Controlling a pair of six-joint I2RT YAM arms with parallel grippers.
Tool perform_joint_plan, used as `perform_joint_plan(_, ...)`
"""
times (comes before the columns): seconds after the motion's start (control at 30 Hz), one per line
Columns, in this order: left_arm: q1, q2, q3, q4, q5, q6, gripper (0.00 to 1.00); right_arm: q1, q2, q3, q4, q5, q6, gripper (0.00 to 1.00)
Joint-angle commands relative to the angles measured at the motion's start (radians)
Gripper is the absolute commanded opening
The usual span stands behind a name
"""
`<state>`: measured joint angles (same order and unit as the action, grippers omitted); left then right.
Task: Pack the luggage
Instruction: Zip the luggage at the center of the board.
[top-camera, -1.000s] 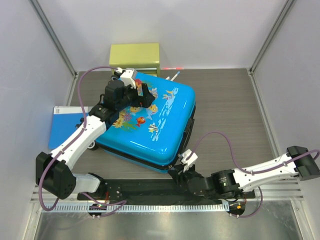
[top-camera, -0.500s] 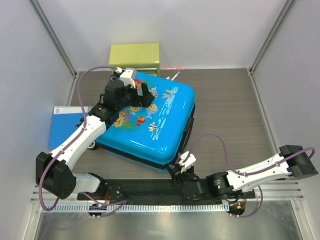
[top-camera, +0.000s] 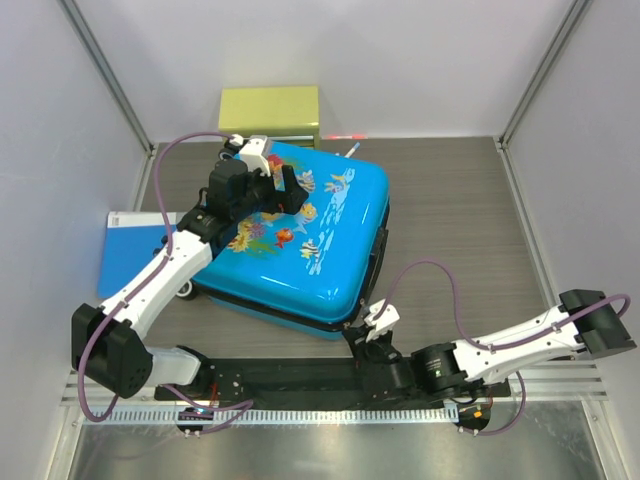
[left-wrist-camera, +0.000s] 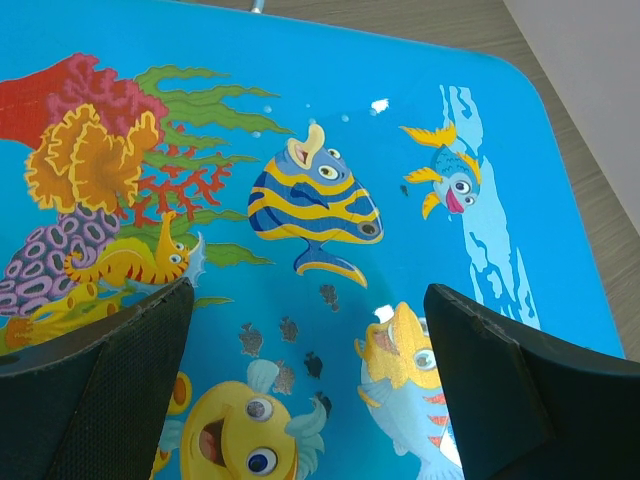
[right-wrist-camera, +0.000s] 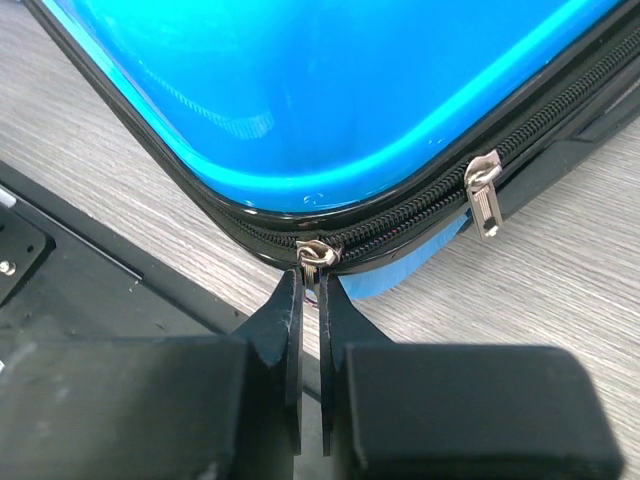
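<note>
The luggage (top-camera: 300, 235), a bright-blue hard-shell suitcase with fish-and-coral print, lies closed and flat on the table. My left gripper (top-camera: 285, 190) is open and pressed down on its lid; in the left wrist view the wide-apart fingers (left-wrist-camera: 110, 370) frame the printed fish (left-wrist-camera: 315, 205). My right gripper (top-camera: 362, 345) is at the suitcase's near corner. In the right wrist view it (right-wrist-camera: 311, 275) is shut on a silver zipper pull (right-wrist-camera: 318, 252) on the black zipper track. A second zipper pull (right-wrist-camera: 484, 195) hangs free to the right.
A yellow-green drawer box (top-camera: 268, 115) stands behind the suitcase at the back wall. A flat blue folder (top-camera: 130, 250) lies left of the suitcase, partly under the left arm. A black base plate (top-camera: 290, 385) runs along the near edge. Grey walls enclose left and right.
The right gripper has shifted slightly right and away along the near corner with the zipper pull. The suitcase has turned a little. The left gripper stays on the lid.
</note>
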<state>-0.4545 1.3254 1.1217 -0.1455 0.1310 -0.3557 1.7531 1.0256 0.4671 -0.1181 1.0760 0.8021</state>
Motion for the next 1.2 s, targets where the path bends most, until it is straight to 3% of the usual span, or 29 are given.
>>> perform_joint_plan(0.0, 0.004, 0.049, -0.043, -0.197, -0.002, -0.017, 0.98, -0.017, -0.064, 0.022, -0.005, 0.18, 0.095, 0.01)
perform_joint_plan(0.47, -0.026, 0.185, -0.057, -0.226, -0.111, 0.014, 0.98, -0.015, -0.254, -0.044, -0.314, 0.211, 0.327, 0.01)
perform_joint_plan(0.63, -0.03, 0.196, -0.057, -0.224, -0.114, 0.014, 0.98, -0.015, -0.305, -0.068, -0.309, 0.199, 0.292, 0.01)
perform_joint_plan(0.73, -0.032, 0.201, -0.054, -0.224, -0.102, 0.006, 0.98, -0.014, -0.299, -0.096, -0.138, 0.118, 0.145, 0.09)
perform_joint_plan(0.87, -0.032, 0.189, -0.049, -0.226, -0.099, 0.006, 0.98, -0.015, -0.248, -0.099, 0.032, 0.026, -0.025, 0.38)
perform_joint_plan(1.0, -0.032, 0.175, -0.048, -0.226, -0.105, 0.009, 0.98, -0.015, -0.121, -0.056, 0.113, -0.034, -0.105, 0.47)
perform_joint_plan(1.17, -0.032, 0.17, -0.043, -0.229, -0.096, 0.006, 0.98, -0.015, -0.053, -0.028, 0.143, -0.051, -0.086, 0.49)
